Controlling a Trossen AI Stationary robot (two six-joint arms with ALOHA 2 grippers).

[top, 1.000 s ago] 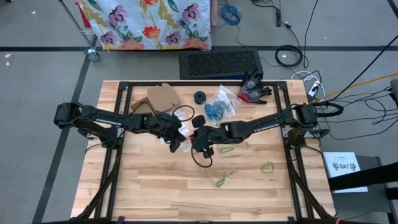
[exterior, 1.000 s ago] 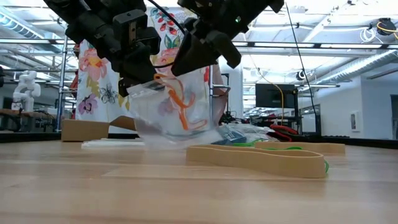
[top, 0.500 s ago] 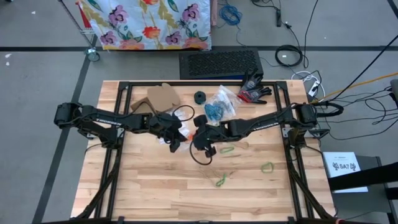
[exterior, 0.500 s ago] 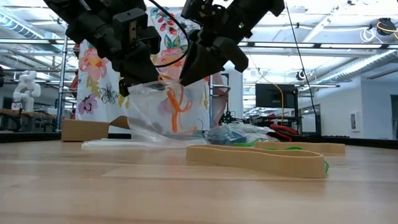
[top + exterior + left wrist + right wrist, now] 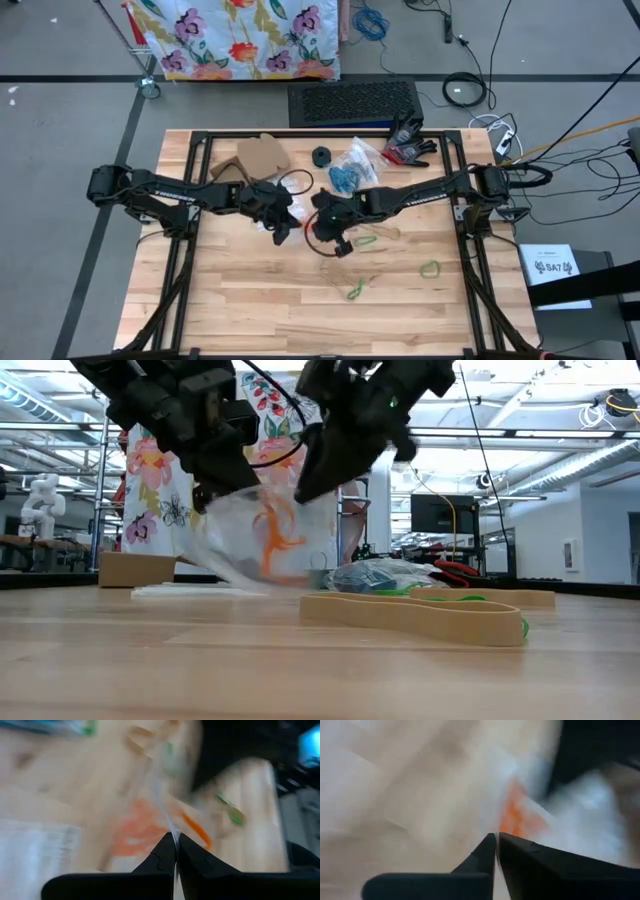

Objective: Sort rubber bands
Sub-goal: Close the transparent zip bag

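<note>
Orange rubber bands (image 5: 272, 532) hang inside a clear plastic bag (image 5: 240, 545) that we hold lifted off the wooden surface (image 5: 250, 290) near its middle. Our left gripper (image 5: 175, 851) has its jaws pressed together on a thin edge of that bag. Our right gripper (image 5: 497, 845) sits just beside it, jaws closed to a sliver, with blurred clear plastic and orange right at the tips; we cannot tell if film is pinched between them. In the high view the 2 grippers meet mid-surface, the left gripper (image 5: 282, 222) almost touching the right gripper (image 5: 322, 222). Green rubber bands (image 5: 430, 268) lie loose on the surface nearer the right arm, another green band (image 5: 354, 290) lies below the grippers, and a bag of blue bands (image 5: 347, 176) rests toward the far edge. A tan band (image 5: 415, 616) lies close in the low view.
</note>
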